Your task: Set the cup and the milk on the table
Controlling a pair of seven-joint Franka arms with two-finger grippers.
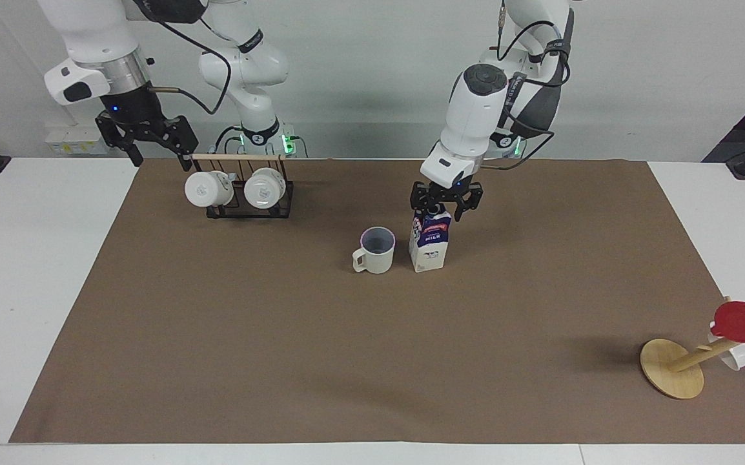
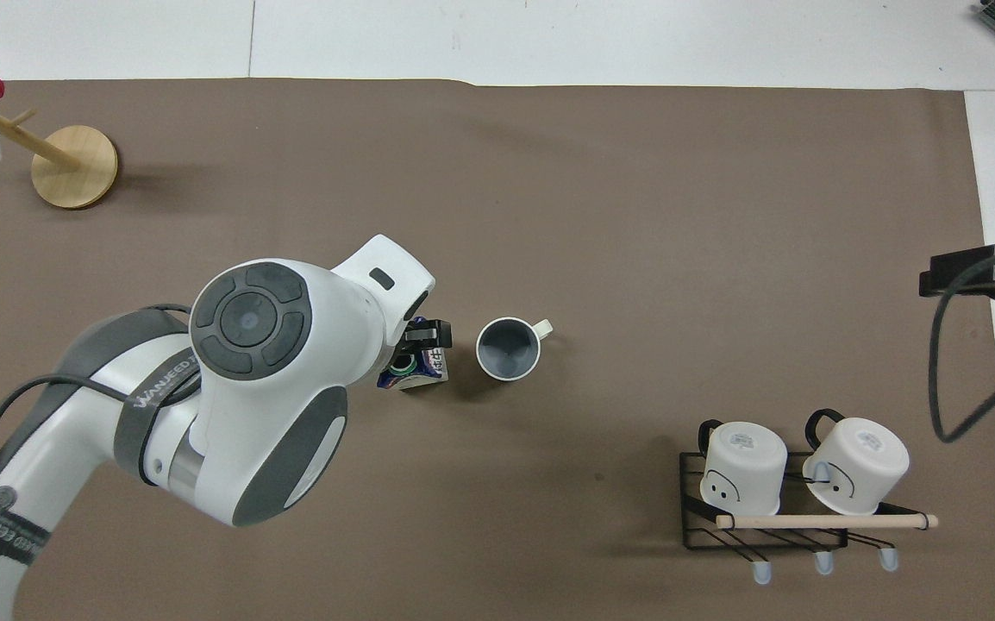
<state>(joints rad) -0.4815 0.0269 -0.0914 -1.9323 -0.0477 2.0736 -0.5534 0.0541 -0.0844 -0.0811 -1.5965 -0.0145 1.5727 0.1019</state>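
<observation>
- The milk (image 1: 430, 240) stands upright on the brown sheet (image 1: 282, 361) at mid-frame in the facing view, just beside the cup (image 1: 374, 250), the two apart.
- The left gripper (image 1: 446, 208) sits spread around the carton's dark top; a slanted lift could catch the gable and tip it toward the cup.
- The cup is upright, handle toward the lower left of the frame; a falling carton would knock it.
- The right gripper (image 1: 146, 139), spread and empty, hangs at upper left over the worktop (image 1: 37, 271) edge by the rack (image 1: 250, 200); dropping carelessly, it might strike the rail.
</observation>
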